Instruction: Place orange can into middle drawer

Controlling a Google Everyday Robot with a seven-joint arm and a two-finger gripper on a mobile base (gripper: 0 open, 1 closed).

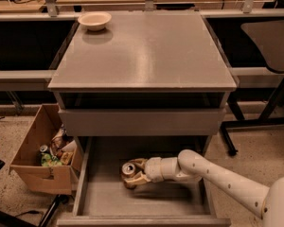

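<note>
The orange can point(128, 170) is inside the open middle drawer point(146, 197), near the middle of its grey floor, tilted with its silver top facing up and towards the camera. My gripper point(136, 172) reaches in from the right on a white arm, and its fingers are opening around the can's body from the right side. The can is at or just above the drawer floor; I cannot tell if it touches.
A closed drawer front point(142, 122) sits above the open one. A cream bowl point(94, 20) stands on the cabinet top point(146, 56) at the back left. A brown cardboard box point(35, 176) with clutter stands left of the drawer. A chair base point(260, 122) stands to the right.
</note>
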